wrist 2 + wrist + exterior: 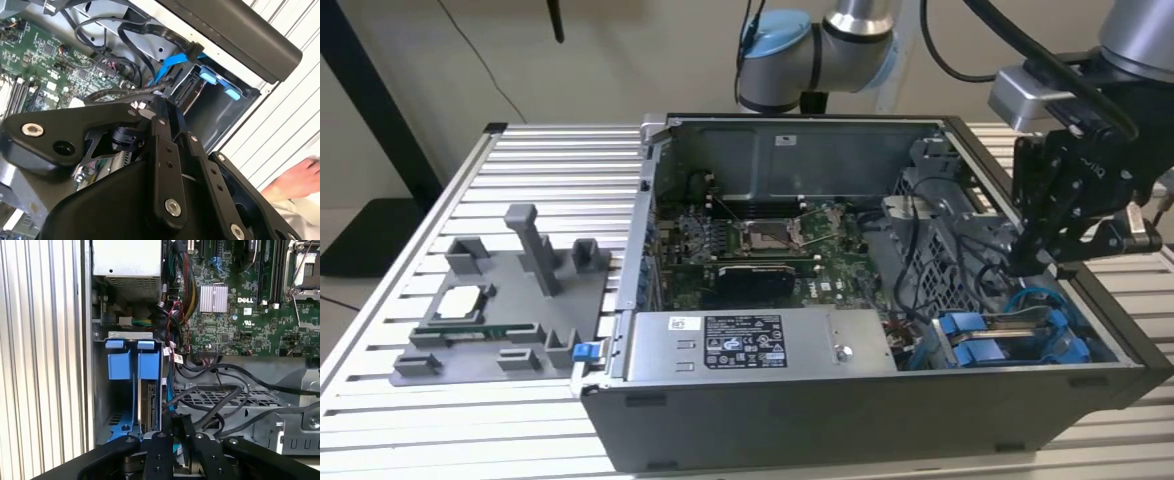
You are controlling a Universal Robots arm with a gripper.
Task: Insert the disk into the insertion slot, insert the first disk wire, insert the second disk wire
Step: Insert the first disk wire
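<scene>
Grey sheet-metal bay: the insertion slot (130,334) sits in the corner of the open computer case (854,420), next to the power supply box (761,342). Blue plastic tabs line its mouth.
Disk: the disk (146,407) stands on edge inside the slot in its blue carrier. In the first wrist view its narrow side faces the camera, just beside the blue tabs.
Gripper: the gripper (1027,265) hangs over the slot end of the case, at the exterior view's right, with its black fingers pointing down into the case.
Jaws: drawn nearly together in both wrist views, tips close to the disk's end. Something dark sits between them, but I cannot tell what it is.
Black wires: several black wires (220,400) loop over the perforated metal cage (235,397) and run towards the fingertips. One reaches the tips in the second wrist view, though I cannot tell if it is gripped.
Blue cable: a blue flat cable (172,62) runs along the slot's edge, just beside the gripper tips.
Motherboard: the green motherboard (747,240) lies on the case floor, well apart from the gripper.
Fixture: a grey fixture tray (494,320) rests on the slatted table (400,420) at the exterior view's left, outside the case.
Person: a hand (295,180) is over the slats, outside the case wall.
</scene>
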